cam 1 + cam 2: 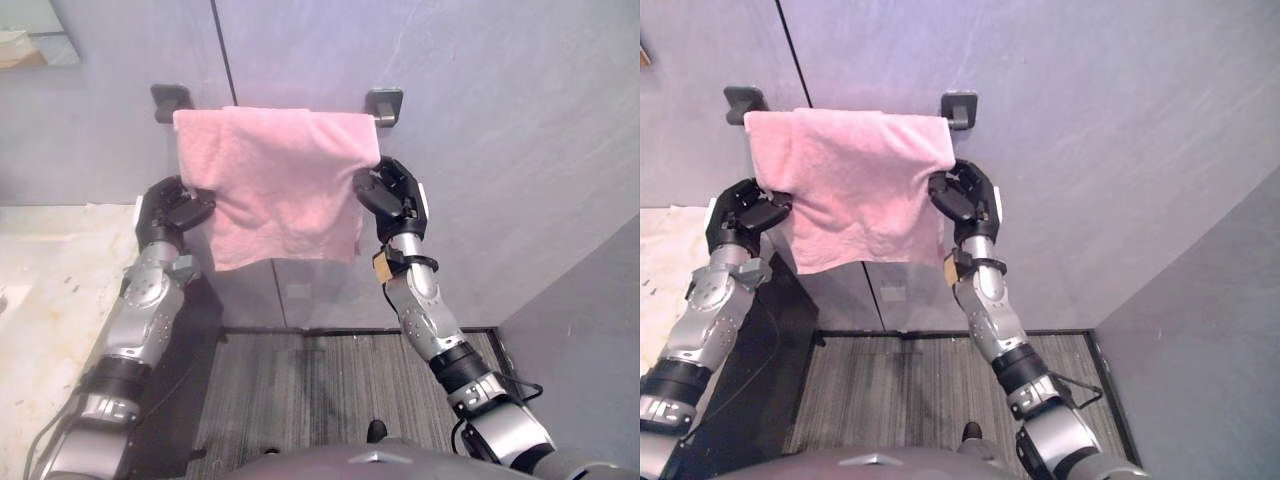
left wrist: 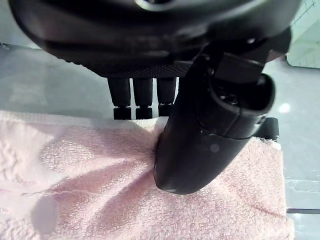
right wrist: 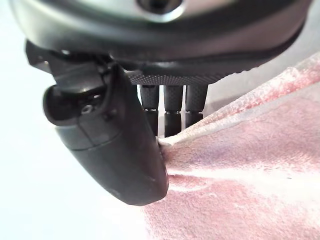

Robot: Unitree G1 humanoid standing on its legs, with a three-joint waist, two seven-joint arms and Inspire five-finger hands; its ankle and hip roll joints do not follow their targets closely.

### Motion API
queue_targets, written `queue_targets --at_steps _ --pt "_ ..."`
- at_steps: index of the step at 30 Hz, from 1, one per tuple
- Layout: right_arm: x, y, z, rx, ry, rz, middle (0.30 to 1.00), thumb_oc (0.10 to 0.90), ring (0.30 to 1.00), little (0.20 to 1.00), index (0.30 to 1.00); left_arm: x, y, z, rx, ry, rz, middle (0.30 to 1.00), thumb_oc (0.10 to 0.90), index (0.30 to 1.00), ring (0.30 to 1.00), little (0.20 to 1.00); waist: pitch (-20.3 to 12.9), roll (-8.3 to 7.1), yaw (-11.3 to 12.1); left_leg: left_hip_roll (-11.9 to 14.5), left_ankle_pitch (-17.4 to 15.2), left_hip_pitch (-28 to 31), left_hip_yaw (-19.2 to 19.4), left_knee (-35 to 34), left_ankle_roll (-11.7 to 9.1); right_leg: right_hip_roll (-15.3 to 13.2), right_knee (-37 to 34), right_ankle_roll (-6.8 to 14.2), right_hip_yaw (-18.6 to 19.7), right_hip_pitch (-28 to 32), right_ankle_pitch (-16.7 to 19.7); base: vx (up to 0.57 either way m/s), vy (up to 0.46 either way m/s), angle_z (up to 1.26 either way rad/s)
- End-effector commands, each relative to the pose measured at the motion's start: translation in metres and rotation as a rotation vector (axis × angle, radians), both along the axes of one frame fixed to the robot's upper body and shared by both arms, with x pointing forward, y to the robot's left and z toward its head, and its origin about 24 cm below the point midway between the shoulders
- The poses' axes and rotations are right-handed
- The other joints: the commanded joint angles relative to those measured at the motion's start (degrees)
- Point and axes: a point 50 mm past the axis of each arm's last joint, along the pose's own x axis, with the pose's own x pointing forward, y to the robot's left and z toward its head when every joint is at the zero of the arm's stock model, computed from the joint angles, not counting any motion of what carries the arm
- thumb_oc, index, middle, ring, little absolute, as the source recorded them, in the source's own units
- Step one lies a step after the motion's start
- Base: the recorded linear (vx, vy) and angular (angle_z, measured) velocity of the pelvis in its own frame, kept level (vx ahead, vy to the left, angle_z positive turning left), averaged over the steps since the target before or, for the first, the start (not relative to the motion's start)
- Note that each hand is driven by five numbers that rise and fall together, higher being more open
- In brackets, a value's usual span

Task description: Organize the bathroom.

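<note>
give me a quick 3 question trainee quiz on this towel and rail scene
1. True or false: the pink towel hangs over the wall rail.
2. Which hand pinches the towel's edge? A) left hand alone B) right hand alone C) both
3. Fill in: the towel's bottom edge hangs ____ (level / uneven).

Key
1. True: it is draped over the rail between its two dark brackets.
2. C: each thumb presses cloth against the fingers in the wrist views.
3. Uneven.

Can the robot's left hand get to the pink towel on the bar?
Yes, it looks so. The left hand is already at the towel's side edge, thumb pressed on the cloth. Nothing stands between them. The right hand pinches the other edge.
</note>
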Motion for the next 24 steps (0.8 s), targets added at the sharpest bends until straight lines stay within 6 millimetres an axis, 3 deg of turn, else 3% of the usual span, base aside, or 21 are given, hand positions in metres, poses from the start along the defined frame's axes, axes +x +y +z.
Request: queue_targets --at_steps 1,20,24 --pt "-0.017 -0.03 -0.032 0.071 0.118 -0.155 0.3 0.4 0.3 0.3 0.3 0.015 -0.003 0.067 0.083 -0.308 -0.013 0.3 0.4 0.3 0.3 0.3 -0.4 4.37 -2.4 -7.0 -4.5 -0.6 4.6 0.9 5.2 3.2 1.6 3.5 0.2 1.3 -10.3 0.0 0.01 -0.04" --pt "-0.02 -0.033 -0.047 0.3 0.258 -0.259 0.3 0.4 0.3 0.3 0.3 0.008 -0.003 0.053 0.052 -0.325 0.032 0.3 0.4 0.3 0.3 0.3 -0.8 4.07 -1.4 -7.1 -3.8 -1.1 3.7 0.7 5.0 3.6 1.2 2.9 -0.5 1.7 -10.3 0.0 0.0 0.0" --pt "-0.017 -0.03 -0.041 0.285 0.239 -0.246 0.3 0.4 0.3 0.3 0.3 0.01 -0.007 0.053 0.06 -0.315 0.02 0.3 0.4 0.3 0.3 0.3 -0.8 3.89 -1.2 -7.1 -3.8 -1.3 3.5 0.8 4.9 3.6 1.1 2.8 -0.8 1.8 -10.3 0.0 0.0 0.0"
